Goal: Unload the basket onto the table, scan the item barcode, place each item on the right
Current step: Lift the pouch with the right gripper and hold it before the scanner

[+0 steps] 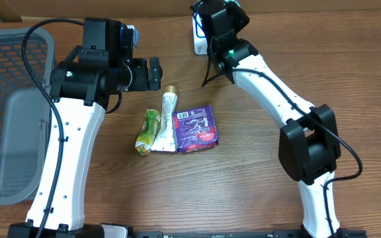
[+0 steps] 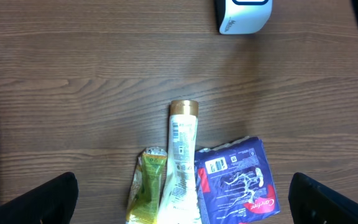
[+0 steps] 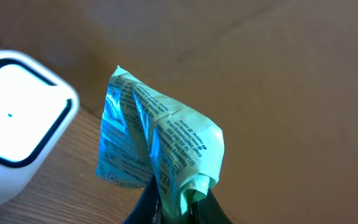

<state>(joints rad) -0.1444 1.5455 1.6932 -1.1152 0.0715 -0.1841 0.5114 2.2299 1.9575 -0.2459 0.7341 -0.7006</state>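
Scan step underway: R gripper point(image 3: 173, 200) pinched shut on crinkly mint-green foil sachet point(image 3: 160, 143), held up just beside white rounded-box scanner point(image 3: 14, 149). Next, I reckon: turn barcode side twd scanner face. R arm stretched fwd. L gripper point(image 1: 153, 73) wide open, empty, hovering near white gold-capped tube point(image 1: 168, 119).

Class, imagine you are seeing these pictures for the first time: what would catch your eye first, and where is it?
First, the crinkled pale green packet pinched in the right end effector, held up beside the white scanner at the far edge of the table. Next, the purple packet, gold-capped tube and green pouch lying side by side mid-table, close to the open left end effector. A grey basket sits at the left.
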